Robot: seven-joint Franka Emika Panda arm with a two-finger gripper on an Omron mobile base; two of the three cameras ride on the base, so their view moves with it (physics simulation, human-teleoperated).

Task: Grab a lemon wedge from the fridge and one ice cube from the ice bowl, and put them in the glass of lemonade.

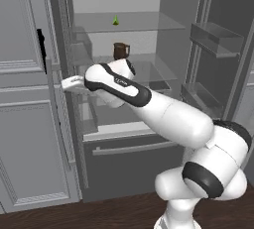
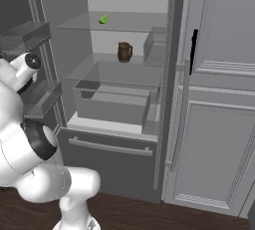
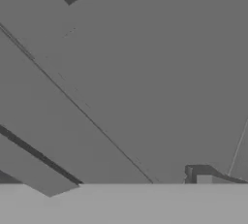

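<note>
White Panda arm (image 1: 163,109) reaching left, jaws presumably wide, unseen; lemon wedge (image 1: 115,21) on fridge (image 2: 124,74) top shelf: tiny, light, slippery, pinch flat sides.

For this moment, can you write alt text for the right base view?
An open fridge shows a small yellow-green lemon wedge on the top glass shelf and a brown mug on the shelf below. The robot's white arm rises at the lower left.
</note>
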